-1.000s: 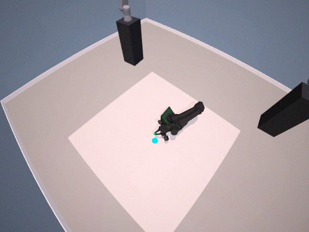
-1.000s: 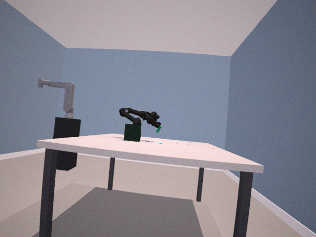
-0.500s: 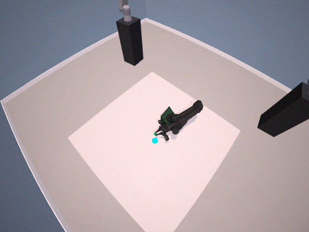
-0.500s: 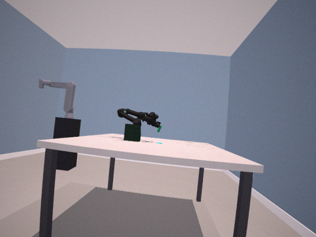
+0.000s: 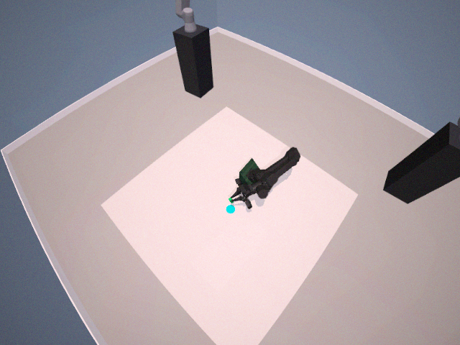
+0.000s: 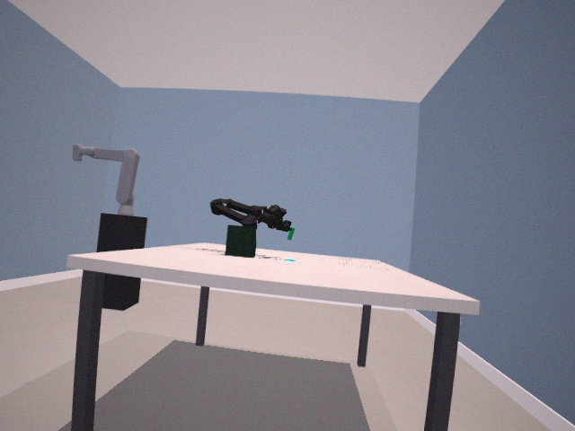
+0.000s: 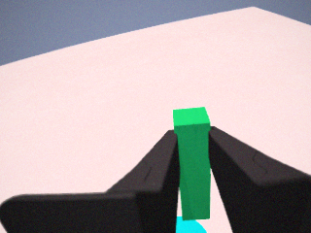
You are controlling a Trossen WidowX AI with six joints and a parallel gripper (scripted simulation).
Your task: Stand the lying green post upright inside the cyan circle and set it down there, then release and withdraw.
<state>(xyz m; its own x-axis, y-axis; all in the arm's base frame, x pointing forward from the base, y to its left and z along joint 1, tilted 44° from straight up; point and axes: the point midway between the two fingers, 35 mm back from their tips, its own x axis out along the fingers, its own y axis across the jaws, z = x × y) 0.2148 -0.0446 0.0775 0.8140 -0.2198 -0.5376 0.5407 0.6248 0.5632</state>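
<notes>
In the exterior view, the white tabletop (image 6: 324,283) is filling the near ground, with the cyan circle (image 6: 289,259) lying on it as a thin streak. Above that circle, the gripper (image 6: 287,228) is clamping the green post (image 6: 290,233), holding it tilted in the air, clear of the tabletop. Just left and farther back, the arm is reaching out from its dark green base block (image 6: 241,241). Far left, a grey arm (image 6: 121,172) is standing on a black pedestal (image 6: 120,241).
</notes>
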